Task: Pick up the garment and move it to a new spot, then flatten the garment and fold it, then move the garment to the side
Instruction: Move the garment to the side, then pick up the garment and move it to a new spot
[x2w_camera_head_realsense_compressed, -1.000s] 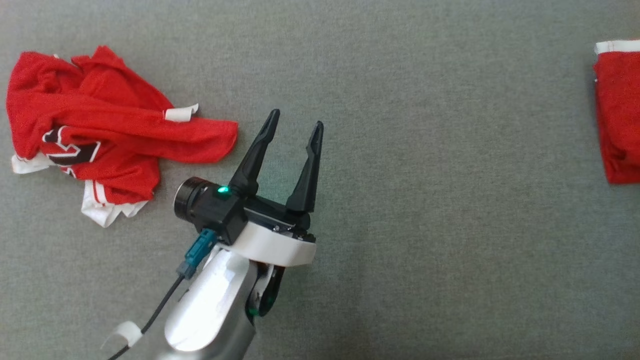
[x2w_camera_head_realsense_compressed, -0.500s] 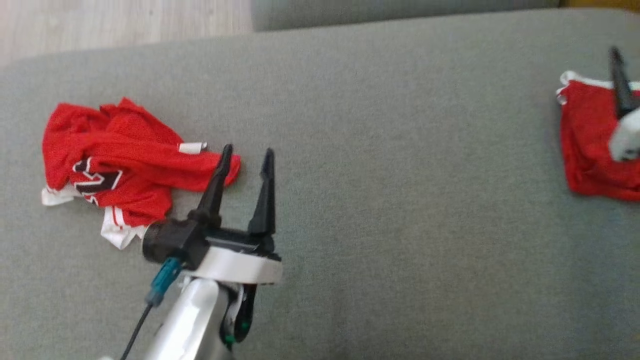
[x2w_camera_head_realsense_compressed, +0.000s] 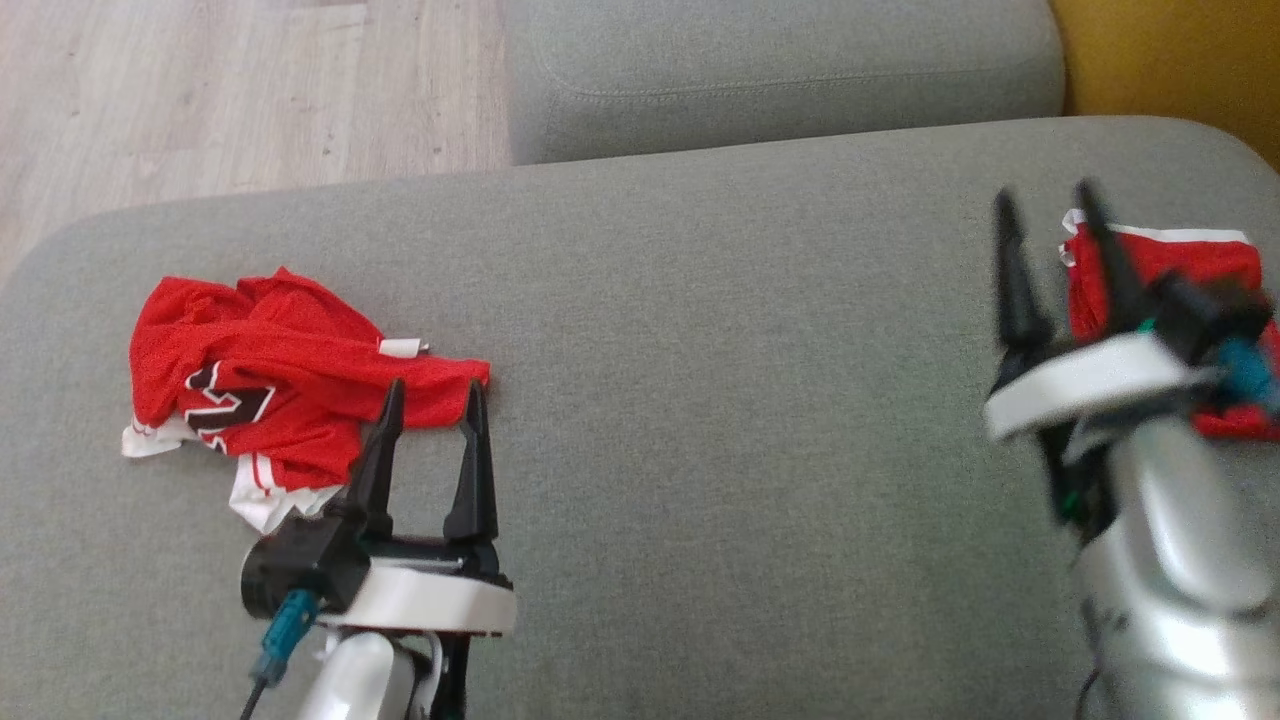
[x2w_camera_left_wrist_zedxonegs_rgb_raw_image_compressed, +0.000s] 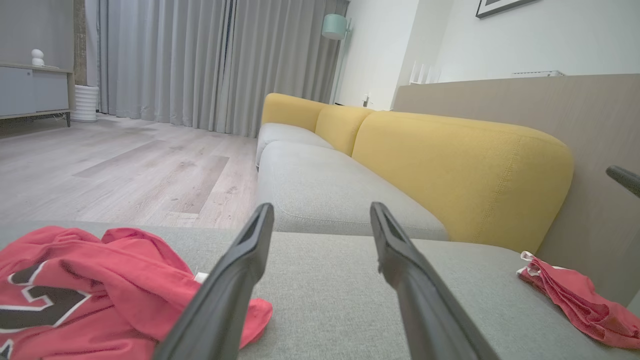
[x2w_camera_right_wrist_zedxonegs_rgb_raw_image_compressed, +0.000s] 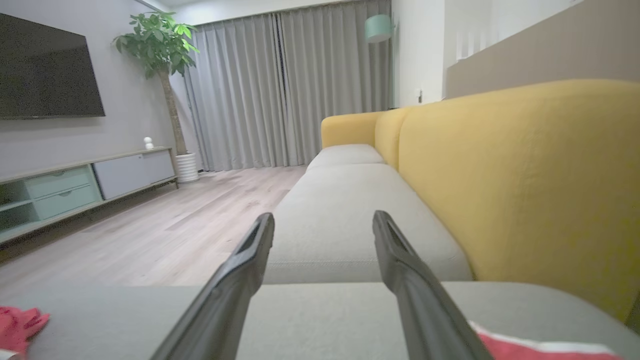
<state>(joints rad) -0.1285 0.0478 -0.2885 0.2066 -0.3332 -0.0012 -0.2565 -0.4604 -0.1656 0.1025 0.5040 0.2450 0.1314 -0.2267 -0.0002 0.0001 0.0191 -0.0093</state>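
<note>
Left gripper — fingers spread, empty — sits at the jersey's 5 o'clock; right gripper — also spread — hovers at the folded garment's 9 o'clock edge.

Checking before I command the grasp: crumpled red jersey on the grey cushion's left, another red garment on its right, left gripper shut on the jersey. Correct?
Not quite. The left gripper is open, nothing between its fingers, as the left wrist view shows. The crumpled jersey, the other red garment and the grey cushion are as you said.
</note>
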